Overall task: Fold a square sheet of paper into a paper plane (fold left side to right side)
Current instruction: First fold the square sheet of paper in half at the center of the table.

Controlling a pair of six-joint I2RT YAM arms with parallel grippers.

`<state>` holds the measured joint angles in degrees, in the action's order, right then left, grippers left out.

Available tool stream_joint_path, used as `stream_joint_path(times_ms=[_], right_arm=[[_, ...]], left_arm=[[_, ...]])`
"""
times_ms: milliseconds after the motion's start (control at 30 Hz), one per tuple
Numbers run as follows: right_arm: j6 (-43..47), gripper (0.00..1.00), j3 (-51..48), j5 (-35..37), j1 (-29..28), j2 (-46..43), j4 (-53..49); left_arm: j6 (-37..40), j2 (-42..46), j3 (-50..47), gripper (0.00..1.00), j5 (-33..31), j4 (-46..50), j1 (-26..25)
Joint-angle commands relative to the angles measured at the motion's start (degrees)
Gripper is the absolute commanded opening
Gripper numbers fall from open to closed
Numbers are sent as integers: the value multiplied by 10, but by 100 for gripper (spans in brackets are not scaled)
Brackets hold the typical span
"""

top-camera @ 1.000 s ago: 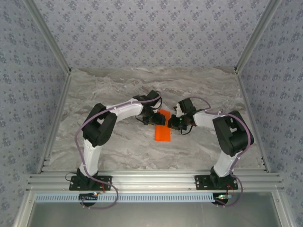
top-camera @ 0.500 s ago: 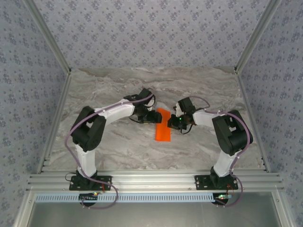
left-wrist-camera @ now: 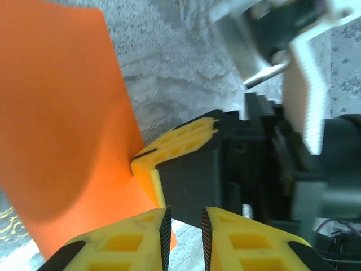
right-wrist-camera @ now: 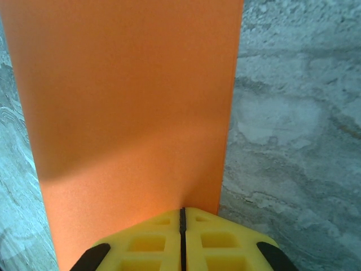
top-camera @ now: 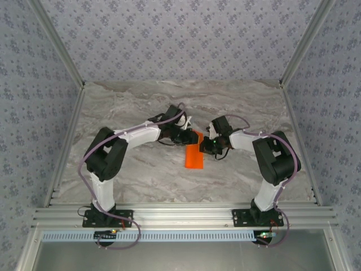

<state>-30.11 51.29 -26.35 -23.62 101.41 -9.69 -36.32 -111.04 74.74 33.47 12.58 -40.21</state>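
The orange sheet of paper, folded to a narrow strip, lies mid-desk between the two arms. The left gripper sits at its far end, jaws a narrow slit apart with nothing seen between them. The right gripper has its jaws fully closed, tips resting on the strip by its right edge.

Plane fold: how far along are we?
Done: the thin bright orange square sheet of paper lies on the marble table as a narrow rectangle, so the left-to-right fold looks made. In hand: right gripper, shut, has its tips on it; left gripper, jaws nearly together, sits at its far end. To do: the pointed dart folds.
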Motion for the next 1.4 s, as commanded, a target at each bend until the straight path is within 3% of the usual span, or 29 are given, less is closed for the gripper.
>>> stream_joint_path(times_ms=[0, 500, 900, 1167, 1367], right_arm=[[12, 7, -4, 39, -7, 32, -51], [32, 7, 14, 53, -11, 47, -96], [44, 7, 19, 65, -12, 52, -114], [43, 7, 27, 56, -15, 53, -110], [44, 7, 28, 56, -17, 53, -113]], left_arm=[[-6, -21, -6, 23, 23, -21, -3], [44, -59, -34, 22, -19, 21, 9], [69, -17, -73, 24, -27, 39, 44], [61, 22, -66, 24, 20, 1, 48], [50, -18, -12, 26, 26, -10, 25]])
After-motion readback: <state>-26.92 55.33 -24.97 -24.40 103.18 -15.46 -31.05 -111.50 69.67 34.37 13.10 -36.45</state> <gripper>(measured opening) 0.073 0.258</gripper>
